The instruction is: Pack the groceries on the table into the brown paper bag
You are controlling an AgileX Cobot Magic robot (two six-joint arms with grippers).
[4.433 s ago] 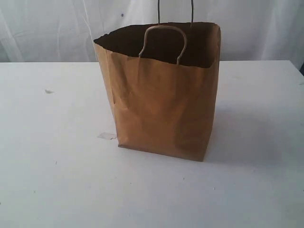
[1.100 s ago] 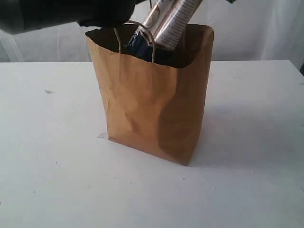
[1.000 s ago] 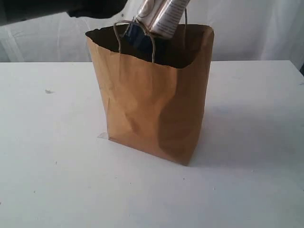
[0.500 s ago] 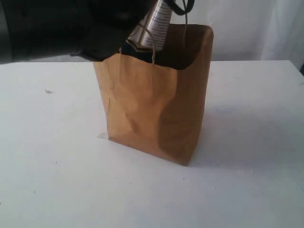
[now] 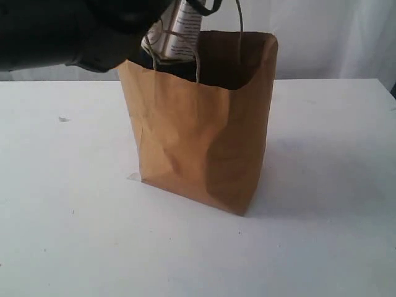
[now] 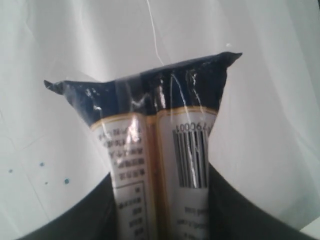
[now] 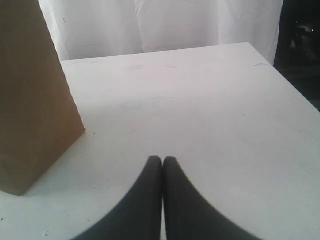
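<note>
The brown paper bag [image 5: 198, 136] stands open on the white table [image 5: 322, 204]; one of its sides [image 7: 30, 100] shows in the right wrist view. My left gripper [image 6: 160, 176] is shut on the long white-and-navy packet [image 6: 165, 145], which juts out past the fingers with its navy end foremost. In the exterior view the packet [image 5: 179, 28] hangs steeply tilted at the bag's left rim, with my dark left arm [image 5: 80, 34] covering that corner. I cannot tell whether its lower end is inside. My right gripper [image 7: 162, 161] is shut on nothing, low over the table beside the bag. No other groceries show.
White curtains hang behind the table. The bag's far loop handle [image 5: 239, 18] stands up above its mouth. In the right wrist view the table's right edge [image 7: 290, 85] drops to a dark area.
My left arm has swung left and nearer the camera with the packet, which now stands steeper at the bag's left rim. The bag and right gripper have stayed put.
</note>
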